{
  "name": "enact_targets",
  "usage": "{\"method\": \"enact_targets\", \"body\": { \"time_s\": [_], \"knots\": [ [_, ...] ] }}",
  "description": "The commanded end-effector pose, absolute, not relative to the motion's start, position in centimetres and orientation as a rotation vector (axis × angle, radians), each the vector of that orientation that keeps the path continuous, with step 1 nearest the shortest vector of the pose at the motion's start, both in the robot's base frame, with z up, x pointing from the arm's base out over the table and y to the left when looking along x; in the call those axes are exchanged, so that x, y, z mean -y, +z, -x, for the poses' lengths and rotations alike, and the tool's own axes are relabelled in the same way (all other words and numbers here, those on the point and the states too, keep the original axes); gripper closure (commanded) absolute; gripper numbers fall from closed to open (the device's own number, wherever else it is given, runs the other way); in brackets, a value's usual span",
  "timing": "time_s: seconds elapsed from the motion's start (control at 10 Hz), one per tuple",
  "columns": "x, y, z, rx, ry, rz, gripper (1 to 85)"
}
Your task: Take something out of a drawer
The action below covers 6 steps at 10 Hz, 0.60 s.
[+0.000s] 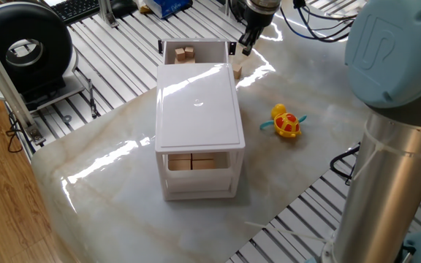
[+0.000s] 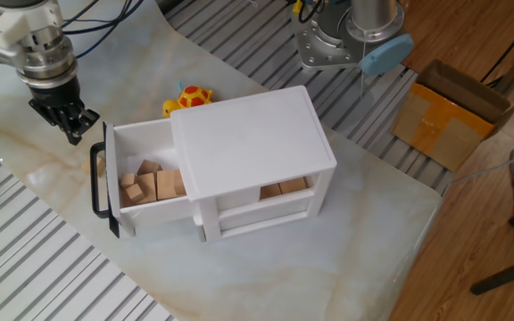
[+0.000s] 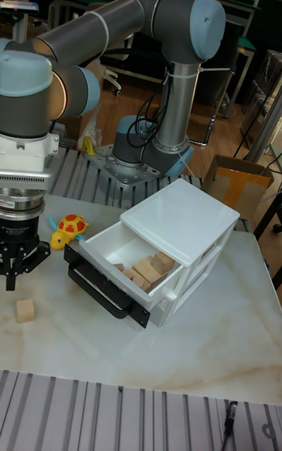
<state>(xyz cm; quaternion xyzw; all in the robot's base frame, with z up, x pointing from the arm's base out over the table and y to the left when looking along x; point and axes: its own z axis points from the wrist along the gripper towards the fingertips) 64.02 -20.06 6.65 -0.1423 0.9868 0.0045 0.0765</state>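
While the drawer (image 3: 117, 267) stands open, the cube (image 3: 25, 310) is seen on the table (image 3: 180, 357) below the closed gripper (image 3: 16, 279).

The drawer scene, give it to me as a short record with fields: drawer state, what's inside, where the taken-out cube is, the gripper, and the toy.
drawer: top one, pulled open
contents: several wooden cubes
cube taken out: lying on the table, outside the drawer, apart from the gripper
gripper: above that cube, jaws empty and closed
toy: yellow and red, on the table beside the cabinet
lower drawer: holds more wooden blocks
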Motion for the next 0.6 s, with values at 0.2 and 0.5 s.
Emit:
{"method": "enact_targets", "body": {
  "time_s": [0.2, 0.5],
  "knots": [
    [19.3, 7.9, -62.9, -2.971, 0.065, 0.395, 84.7],
    [19.5, 9.1, -61.6, -2.98, 0.041, 0.389, 84.7]
  ]
}}
